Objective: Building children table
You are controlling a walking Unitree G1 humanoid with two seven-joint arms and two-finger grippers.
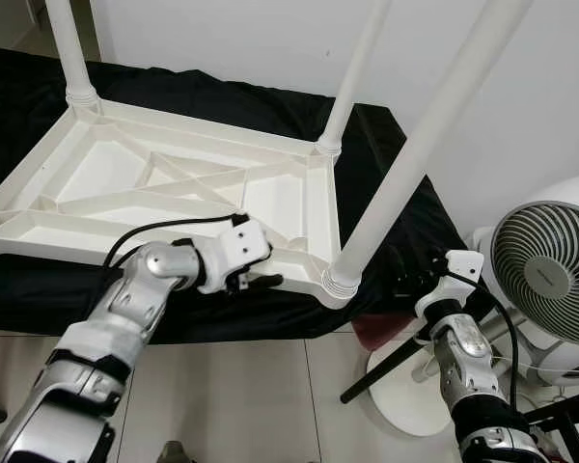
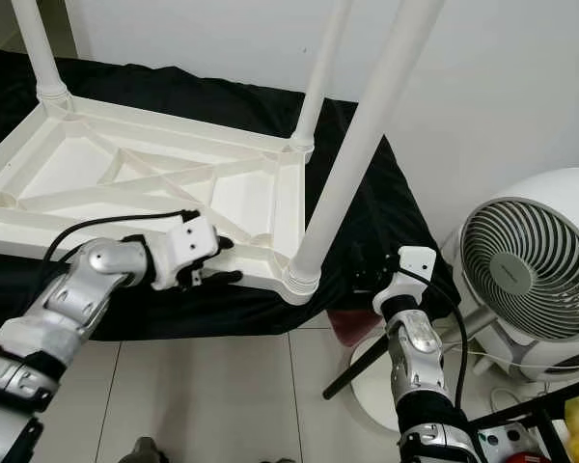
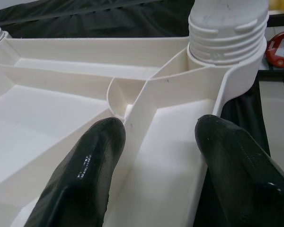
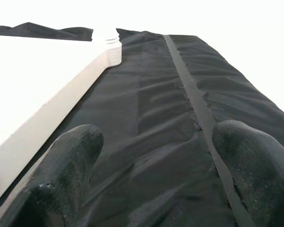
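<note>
The white children's table (image 1: 174,183) lies upside down on a black cloth (image 1: 386,164), legs (image 1: 415,154) pointing up. The left gripper (image 3: 156,156) straddles its near rim with fingers wide. The right gripper (image 4: 151,179), also wide, hovers over the cloth. A white fan (image 1: 545,260) stands on the floor alongside.
</note>
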